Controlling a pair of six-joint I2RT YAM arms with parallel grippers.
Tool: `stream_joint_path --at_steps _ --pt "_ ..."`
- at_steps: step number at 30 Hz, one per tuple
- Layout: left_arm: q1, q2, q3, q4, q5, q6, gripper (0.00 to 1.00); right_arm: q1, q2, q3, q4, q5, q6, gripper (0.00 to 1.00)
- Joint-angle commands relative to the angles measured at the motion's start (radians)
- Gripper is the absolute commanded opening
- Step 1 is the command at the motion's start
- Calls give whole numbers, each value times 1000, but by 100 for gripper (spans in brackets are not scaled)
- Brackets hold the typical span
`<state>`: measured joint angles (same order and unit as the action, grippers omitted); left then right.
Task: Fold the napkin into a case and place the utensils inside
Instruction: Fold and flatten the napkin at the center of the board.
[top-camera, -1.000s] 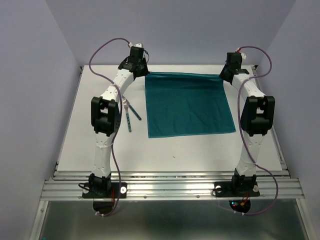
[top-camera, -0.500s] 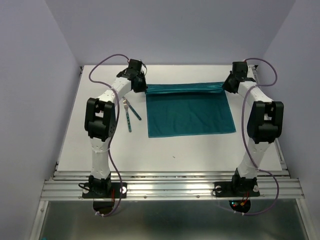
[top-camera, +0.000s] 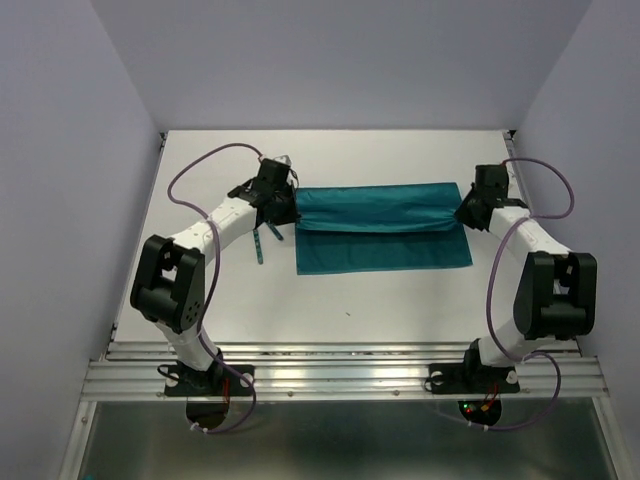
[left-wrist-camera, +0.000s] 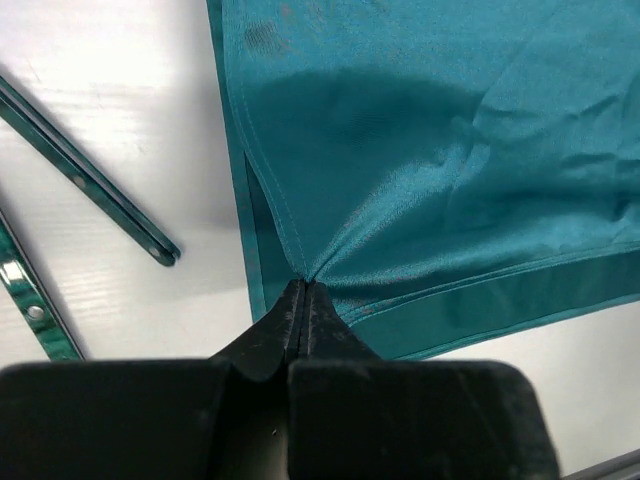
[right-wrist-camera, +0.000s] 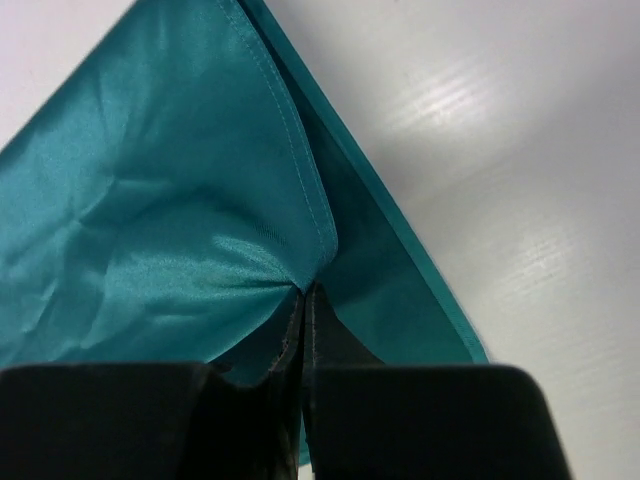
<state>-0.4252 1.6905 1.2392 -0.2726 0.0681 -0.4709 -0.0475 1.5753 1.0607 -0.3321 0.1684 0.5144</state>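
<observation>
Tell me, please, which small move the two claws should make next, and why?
Probably draw both corners closer to the near edge. The left claw and right claw each pinch a corner of the napkin, and the folded-over layer covers only its far part; a near strip lies uncovered.

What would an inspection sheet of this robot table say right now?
Surface: white table.
Job's things: napkin, teal, far part doubled over the near part; utensils lie left of it, outside.
Clutter: one tiny dark speck.
Jaws: left jaws and right jaws shut, each pinching a corner of the folded layer.
Cables: purple cables hang in loops, off the cloth.
Surroundings: lavender walls; metal rail at the near edge.
</observation>
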Motion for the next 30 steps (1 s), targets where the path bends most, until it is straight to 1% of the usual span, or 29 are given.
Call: stream_joint_path --at_steps 1,8,14,22,30 --pt "-38 -63 -96 56 -34 -38 0 -9 -110 -88 24 14 7 1" --pt "-78 -100 -178 78 -54 -60 0 -9 -175 -189 24 19 7 1" --pt "-92 -114 -204 88 -57 -74 0 -9 -190 -211 24 26 3 1" --pt "-104 -114 -205 92 -57 -81 0 -9 -189 -228 25 45 -1 1" --pt "-113 -146 -204 66 -57 -74 0 -9 -242 -245 16 79 -1 1"
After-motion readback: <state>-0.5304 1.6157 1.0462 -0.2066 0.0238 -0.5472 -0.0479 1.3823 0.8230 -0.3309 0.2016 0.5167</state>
